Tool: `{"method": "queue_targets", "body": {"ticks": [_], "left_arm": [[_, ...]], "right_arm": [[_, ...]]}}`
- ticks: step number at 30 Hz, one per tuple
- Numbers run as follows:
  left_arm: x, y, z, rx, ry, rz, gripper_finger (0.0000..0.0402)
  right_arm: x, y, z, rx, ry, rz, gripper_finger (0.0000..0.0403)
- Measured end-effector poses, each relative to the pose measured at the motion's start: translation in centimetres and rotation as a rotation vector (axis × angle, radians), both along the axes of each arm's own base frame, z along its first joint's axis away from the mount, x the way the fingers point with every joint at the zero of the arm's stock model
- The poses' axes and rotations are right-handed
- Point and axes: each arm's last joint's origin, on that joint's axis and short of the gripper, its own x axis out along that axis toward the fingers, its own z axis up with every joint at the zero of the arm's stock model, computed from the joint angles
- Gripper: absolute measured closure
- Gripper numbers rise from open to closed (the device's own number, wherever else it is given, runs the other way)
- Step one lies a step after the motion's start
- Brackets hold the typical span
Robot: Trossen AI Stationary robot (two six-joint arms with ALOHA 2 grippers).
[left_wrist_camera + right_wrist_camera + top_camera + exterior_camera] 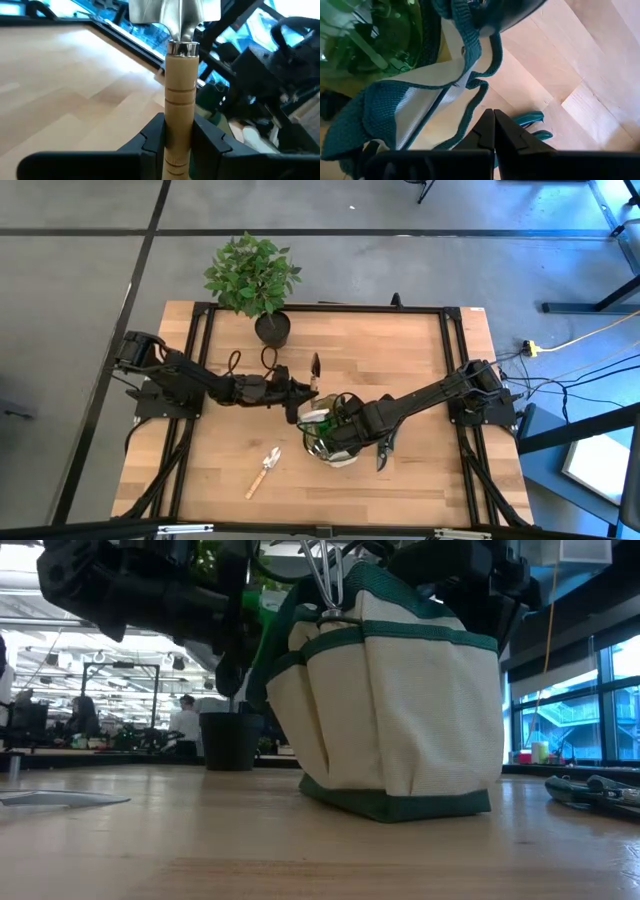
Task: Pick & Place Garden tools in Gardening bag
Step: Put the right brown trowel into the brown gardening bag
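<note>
Wooden worktop [400,360] carries cream-and-green fabric gardening bag [400,710]. Left end effector [178,142] grips wooden-handled metal trowel [180,75] beside bag rim; right end effector [494,131] closed, at bag's edge. Next: carry trowel over opening, release.

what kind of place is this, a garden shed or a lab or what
Probably a robotics lab or workshop, not a shed: a wooden table on a black metal frame, grey taped floor, and in the low view a big open room with people at benches.
</note>
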Motion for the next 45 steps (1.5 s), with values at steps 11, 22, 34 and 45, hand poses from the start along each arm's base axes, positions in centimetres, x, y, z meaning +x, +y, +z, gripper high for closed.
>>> {"method": "queue_targets", "body": {"ticks": [11,22,34,45], "left_arm": [[0.3,0.1,-3.4,0.02,-0.077,-0.068,0.0339],[1.1,0.2,-3.9,0.105,-0.069,-0.064,0.0339],[3.0,-0.2,-2.0,0.074,-0.159,-0.109,0.0339],[3.1,1.4,-2.0,0.015,-0.164,-0.026,0.0339]], "right_arm": [[0.4,0.5,-0.1,0.098,-0.008,0.085,0.0402],[0.1,0.6,0.8,0.169,-0.01,0.157,0.0402],[-1.5,-0.6,4.2,0.058,-0.102,0.085,0.0402],[-2.6,-0.8,5.7,-0.028,-0.151,0.048,0.0402]]}}
